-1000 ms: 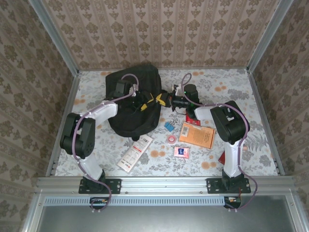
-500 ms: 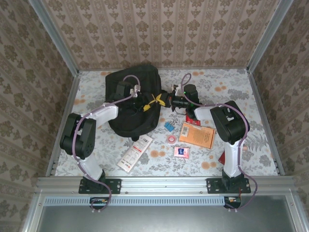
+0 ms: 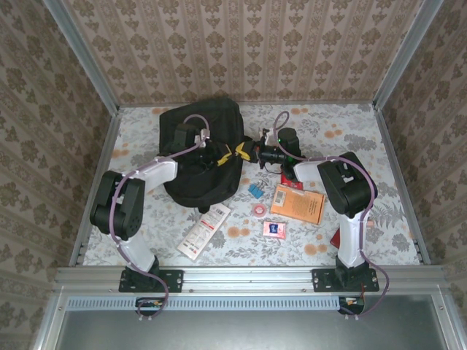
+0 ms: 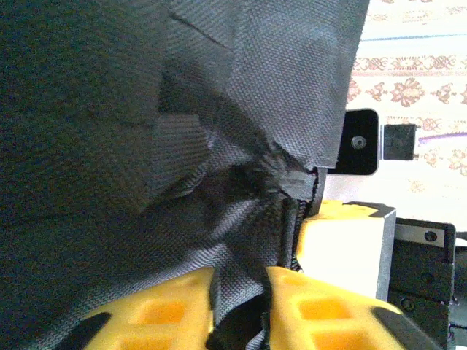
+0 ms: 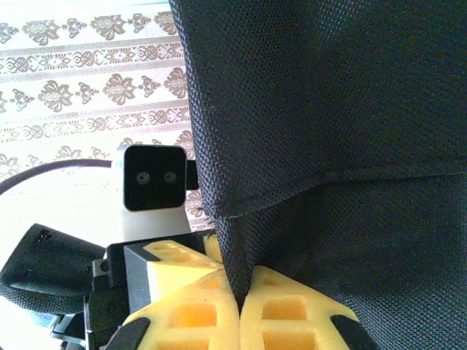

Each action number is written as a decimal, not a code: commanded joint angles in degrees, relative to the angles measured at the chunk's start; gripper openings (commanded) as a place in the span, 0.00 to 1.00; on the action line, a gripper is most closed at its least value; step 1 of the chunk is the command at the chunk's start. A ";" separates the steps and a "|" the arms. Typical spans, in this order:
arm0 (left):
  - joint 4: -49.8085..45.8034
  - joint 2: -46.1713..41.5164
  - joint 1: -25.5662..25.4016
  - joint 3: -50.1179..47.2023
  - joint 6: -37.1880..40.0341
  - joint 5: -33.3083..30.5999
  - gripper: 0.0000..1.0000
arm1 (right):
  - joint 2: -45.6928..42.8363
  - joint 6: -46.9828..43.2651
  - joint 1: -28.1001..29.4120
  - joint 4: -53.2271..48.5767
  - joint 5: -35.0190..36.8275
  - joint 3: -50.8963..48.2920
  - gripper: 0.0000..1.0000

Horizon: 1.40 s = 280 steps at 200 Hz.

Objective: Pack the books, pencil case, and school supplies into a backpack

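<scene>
**Entry: backpack, opening stage, right gripper engaged, left closing**

1. Backpack (image 3: 201, 157): black, soft, slumped flat, its mouth not yet spread.
2. My left gripper (image 4: 239, 292): at the backpack's edge that faces the loose items. The yellow pads are still a little apart and closing, with a fold of black fabric and a zip line between them.
3. My right gripper (image 5: 237, 292): at that same edge of the backpack, close against the left one. Its pads are clamped tight on a hem of the fabric.
4. Books: the orange paperback (image 3: 298, 204) and the red book (image 3: 292, 177) lie off the backpack on that edge's side, near it but apart. The red one is partly under my right arm.
5. School supplies: the blue block (image 3: 255, 191) is just beside the backpack. The pink tape roll (image 3: 259, 209) and the pink-and-blue packet (image 3: 273, 229) lie farther out.
6. Long white packet (image 3: 204, 230): just beside the backpack's near end.

Handling note: the step in hand looks like parting the opening. Once the left pads have closed, I should draw my two grips slowly away from each other, each on its own layer – if both hold one layer, nothing will gape. A slight lift should turn the mouth toward the books, and I must watch for fabric creeping out of the pads
</scene>
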 commanded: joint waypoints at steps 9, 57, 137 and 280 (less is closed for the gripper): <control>1.32 -2.68 0.36 -0.34 -0.19 0.90 0.13 | 0.25 -0.81 0.18 2.88 -2.23 0.17 0.00; -0.42 -2.95 0.43 0.22 1.49 1.04 0.00 | -1.31 -7.44 0.25 -7.05 -0.59 0.95 0.00; -8.04 -3.27 -0.19 2.75 7.47 0.42 0.00 | -5.11 -24.41 0.08 -39.65 11.12 9.63 0.70; -15.85 -1.74 -0.82 8.47 12.46 0.43 0.00 | 4.82 -33.37 2.03 -66.19 17.37 31.59 0.51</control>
